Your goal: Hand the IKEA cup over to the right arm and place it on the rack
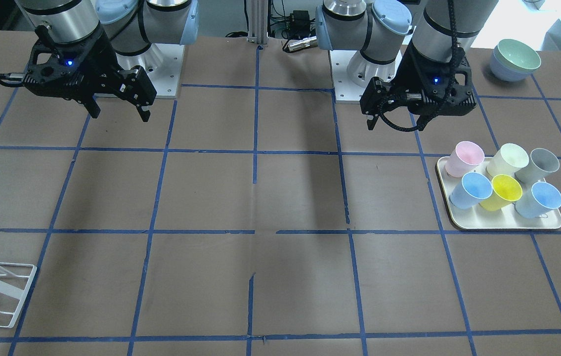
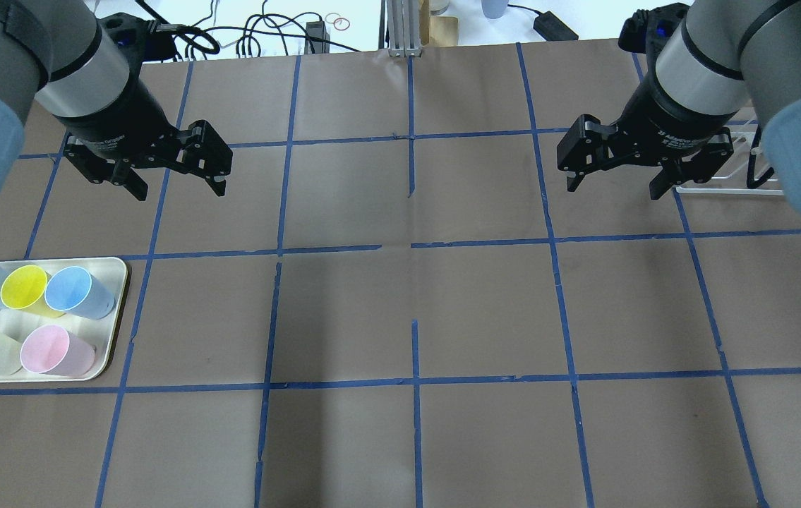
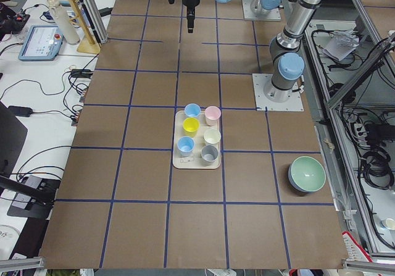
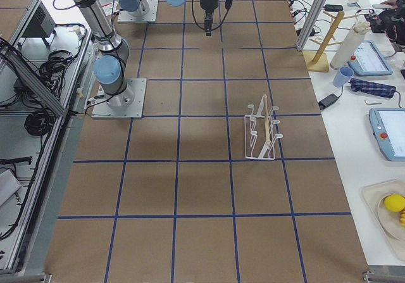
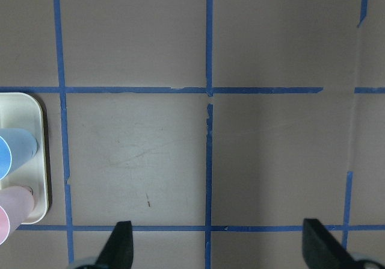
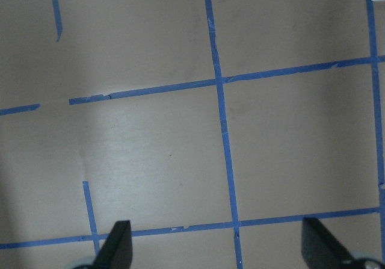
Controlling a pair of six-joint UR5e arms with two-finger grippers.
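Note:
Two similar blue cups stand on a cream tray [image 1: 502, 225]. The pale blue IKEA cup [image 1: 470, 190] is at the tray's end towards the table's middle; it also shows from overhead [image 2: 79, 293] and at the left wrist view's edge [image 5: 12, 154]. The greyer-walled blue cup [image 1: 539, 199] stands at the other end. My left gripper [image 2: 180, 187] is open and empty, hovering beyond the tray, apart from the cups. My right gripper [image 2: 615, 187] is open and empty above the table. The white wire rack [image 4: 262, 131] stands on its side of the table, partly hidden behind the right arm overhead [image 2: 732, 176].
The tray also holds a yellow cup [image 1: 505, 190], a pink cup [image 1: 464, 158], a pale green cup [image 1: 506, 159] and a grey cup [image 1: 539, 164]. Stacked bowls [image 1: 515, 59] sit near the left arm's base. Blue tape lines grid the brown table.

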